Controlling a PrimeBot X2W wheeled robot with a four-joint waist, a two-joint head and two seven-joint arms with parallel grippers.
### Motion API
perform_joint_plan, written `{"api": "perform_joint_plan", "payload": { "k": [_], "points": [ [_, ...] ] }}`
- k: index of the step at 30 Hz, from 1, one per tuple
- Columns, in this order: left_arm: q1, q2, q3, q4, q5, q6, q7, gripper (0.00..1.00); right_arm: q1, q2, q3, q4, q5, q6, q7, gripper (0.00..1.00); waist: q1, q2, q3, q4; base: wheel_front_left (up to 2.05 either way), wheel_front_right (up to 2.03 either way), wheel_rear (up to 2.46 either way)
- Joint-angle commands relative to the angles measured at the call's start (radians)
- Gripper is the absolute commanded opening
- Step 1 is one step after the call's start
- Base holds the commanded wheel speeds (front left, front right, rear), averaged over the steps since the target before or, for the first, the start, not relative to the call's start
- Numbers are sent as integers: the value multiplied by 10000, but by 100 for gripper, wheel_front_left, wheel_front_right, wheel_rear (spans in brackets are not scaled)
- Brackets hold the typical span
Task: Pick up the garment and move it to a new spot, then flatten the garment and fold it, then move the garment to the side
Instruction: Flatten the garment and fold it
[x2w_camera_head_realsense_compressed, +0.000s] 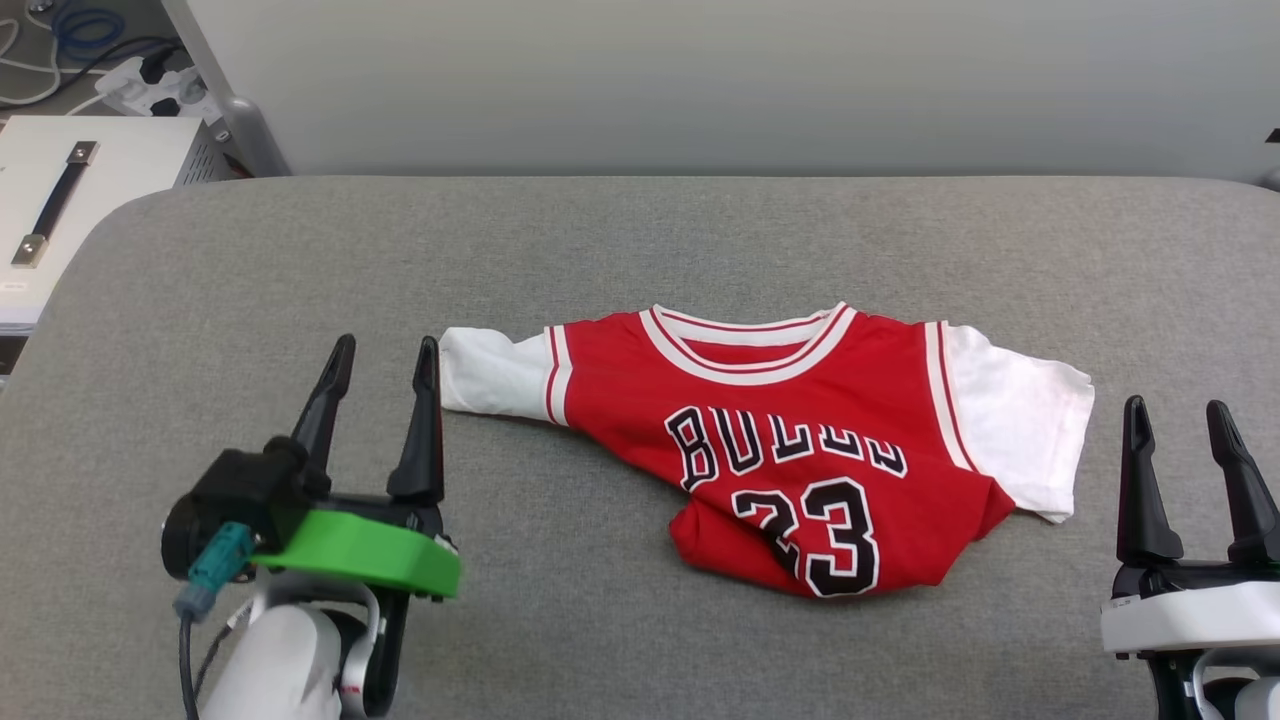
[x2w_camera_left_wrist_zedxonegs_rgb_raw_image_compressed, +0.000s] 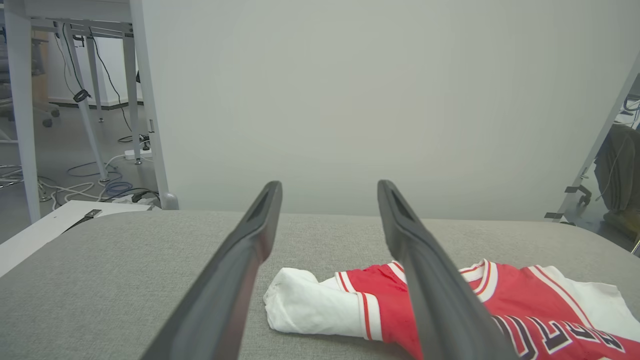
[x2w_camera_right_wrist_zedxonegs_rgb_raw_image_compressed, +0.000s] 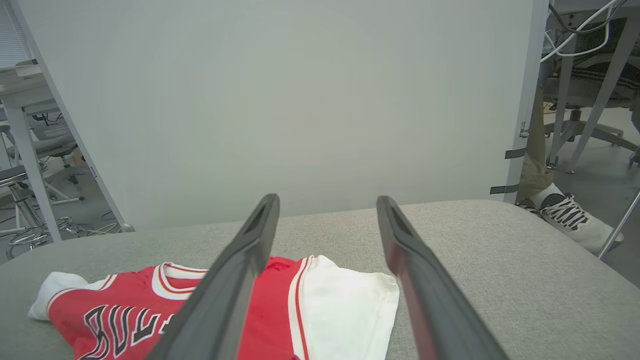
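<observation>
1. Before you: a grey fabric work surface (x2w_camera_head_realsense_compressed: 700, 240) with rounded corners.
2. Behind it: a plain pale partition panel (x2w_camera_head_realsense_compressed: 700, 80), evenly lit.
3. To your left: a white cabinet (x2w_camera_head_realsense_compressed: 110, 160) with a black strap handle (x2w_camera_head_realsense_compressed: 55, 205). Beyond it, a white power strip (x2w_camera_head_realsense_compressed: 150, 85) and loose cables (x2w_camera_left_wrist_zedxonegs_rgb_raw_image_compressed: 95, 185) lie on the grey floor (x2w_camera_left_wrist_zedxonegs_rgb_raw_image_compressed: 60, 145).
4. Far left: white table legs (x2w_camera_left_wrist_zedxonegs_rgb_raw_image_compressed: 22, 125).
5. To your right: an office chair base (x2w_camera_right_wrist_zedxonegs_rgb_raw_image_compressed: 576, 120) and a person's white sneaker (x2w_camera_right_wrist_zedxonegs_rgb_raw_image_compressed: 570, 217).

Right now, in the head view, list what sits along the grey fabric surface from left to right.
Left gripper → red Bulls 23 jersey → right gripper.
</observation>
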Motion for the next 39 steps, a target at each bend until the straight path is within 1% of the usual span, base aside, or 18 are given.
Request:
{"api": "perform_joint_plan", "payload": {
  "k": [1,3,8,12,14,16,17,18,19,21,22,23,25,27,30,31,34,39],
  "points": [
    [253,-231,190,-170,220,-168,-55,100,143,-2,8,50,41,-9,-88,100,0,0,15,34,0,0,0],
    [530,-464,413,-299,764,-407,-55,100,156,5,-33,86,58,-9,-86,100,0,0,17,75,0,0,0],
    [699,-1053,764,-312,1402,-933,-56,100,156,-92,-163,204,37,-9,154,100,0,0,109,189,0,0,0],
    [597,-1336,971,-293,1770,-1208,-56,100,-29,-549,-66,156,130,-9,1163,100,0,0,340,295,0,0,0],
    [513,-1403,1069,-311,1954,-1293,-56,100,-231,-879,24,85,246,-9,2089,100,0,0,536,347,0,0,0],
    [436,-1497,1192,-328,2040,-1356,-56,100,-496,-1312,181,63,394,-9,3356,100,0,0,745,399,0,0,0],
    [390,-1538,1240,-329,2083,-1392,-56,100,-675,-1526,179,99,524,-9,4182,100,0,0,865,432,0,0,0],
    [359,-1560,1263,-335,2108,-1413,-56,100,-810,-1651,136,130,601,-9,4686,100,0,0,951,457,0,0,0],
    [280,-1605,1307,-344,2147,-1452,-56,100,-1117,-1897,23,196,698,-9,5667,100,0,0,1119,519,0,0,0],
    [164,-1659,1365,-350,2196,-1493,-56,100,-1554,-2109,-158,337,851,-9,7011,100,0,0,1314,607,0,0,0],
    [92,-1691,1408,-358,2225,-1514,-56,100,-1831,-2143,-307,455,1022,-9,7890,100,0,0,1440,670,0,0,0],
    [23,-1720,1442,-358,2261,-1531,-56,100,-2086,-2257,-366,542,1079,-9,8766,100,0,0,1560,740,0,0,0],
    [-95,-1779,1483,-365,2290,-1560,-56,100,-2535,-2565,-375,618,1073,-9,10120,100,0,0,1756,872,0,0,0],
    [-211,-1836,1484,-398,2306,-1585,-56,100,-3016,-2871,-426,651,988,-9,11044,100,0,0,1977,1031,0,0,0],
    [-332,-1906,1491,-445,2317,-1610,-56,100,-3695,-3037,-478,850,956,-9,11931,100,0,0,2240,1216,0,0,0],
    [-461,-1959,1463,-487,2339,-1629,-56,100,-4297,-3109,-551,1169,904,-9,12511,100,0,0,2542,1395,0,0,0],
    [-613,-1996,1450,-532,2364,-1640,-57,100,-4863,-3187,-614,1662,780,-9,12820,100,0,0,2808,1550,0,0,0],
    [-805,-2038,1435,-582,2358,-1650,-57,100,-5533,-3317,-641,2535,526,-9,12993,100,0,0,3146,1771,0,0,0]
  ]
}}
